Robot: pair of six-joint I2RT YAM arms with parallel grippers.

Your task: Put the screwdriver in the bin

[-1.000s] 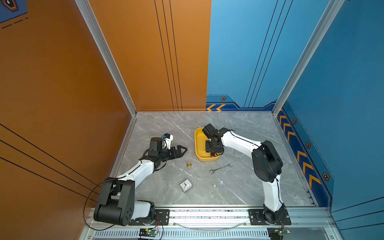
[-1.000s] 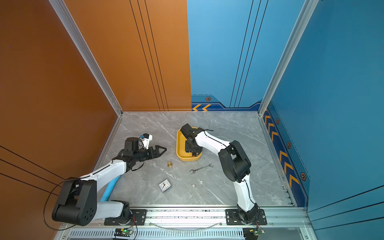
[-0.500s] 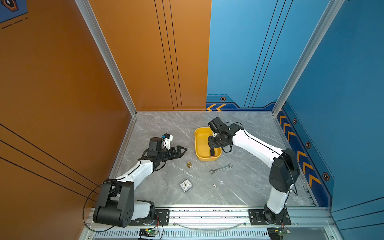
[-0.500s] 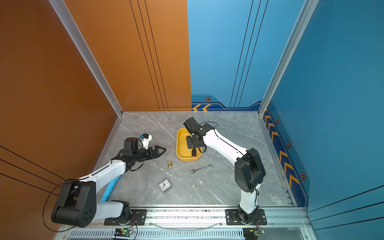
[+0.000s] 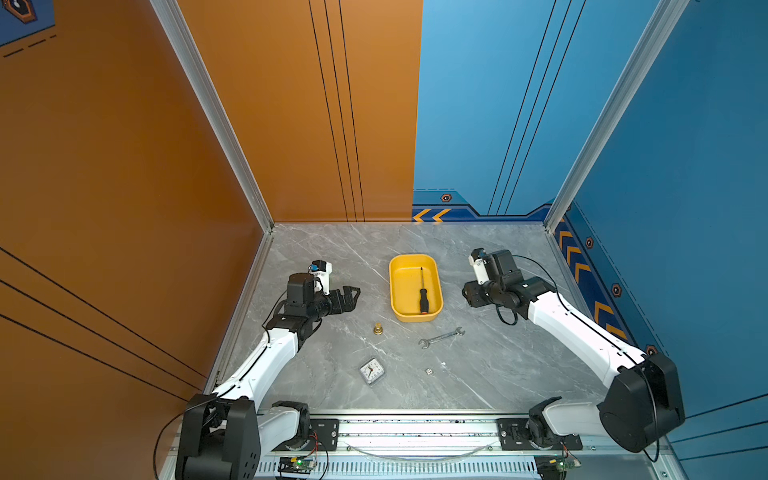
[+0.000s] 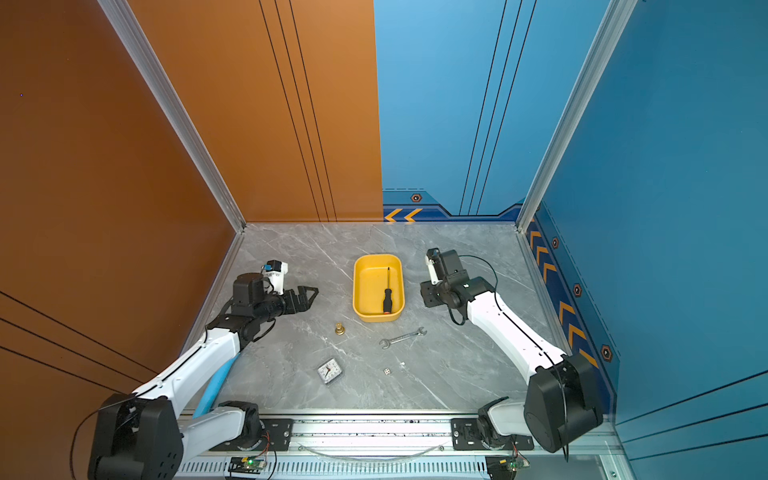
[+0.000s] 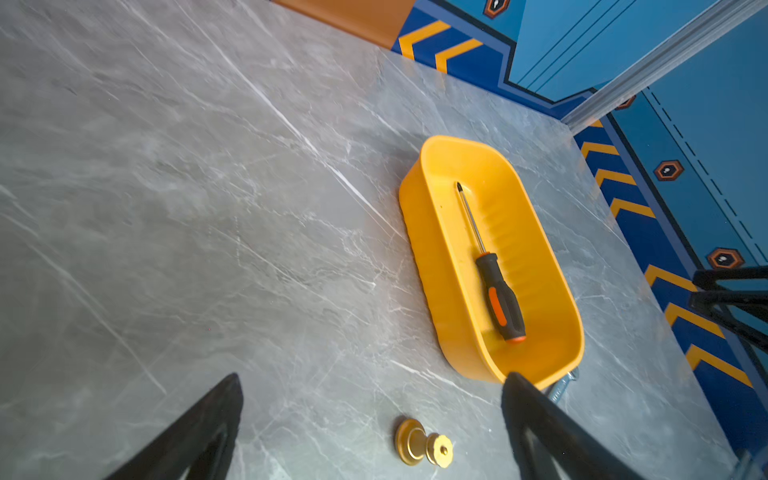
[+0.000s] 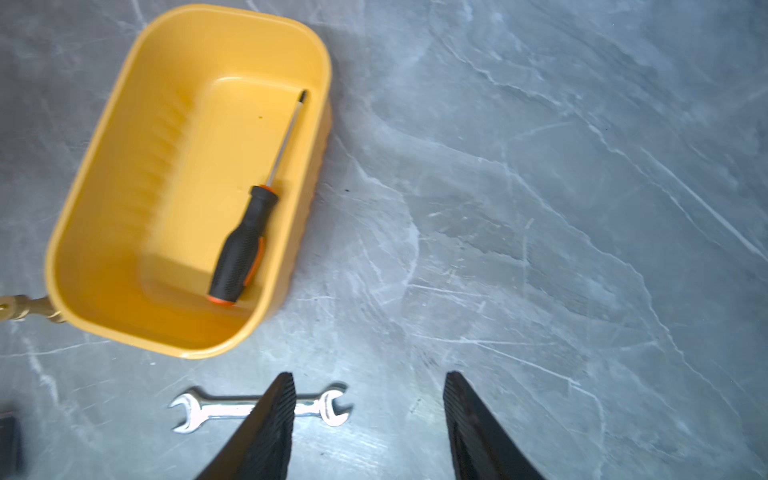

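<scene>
All of the task looks done: the screwdriver [image 5: 422, 291] lies flat inside the bin [image 5: 415, 318], near the centre of both top views. The left gripper [image 5: 355, 298], left of it, and the right gripper [image 8: 369, 376], right of it, have jaws apart, holding nothing.

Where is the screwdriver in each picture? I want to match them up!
Top view: the screwdriver lies in the yellow bin, right of its middle, handle toward the picture's bottom.
Top view: the screwdriver is at the same spot in the bin.
Left wrist view: the screwdriver lies flat inside the bin.
Right wrist view: the screwdriver lies along one bin wall.
Shared landmark: the yellow bin.
</scene>
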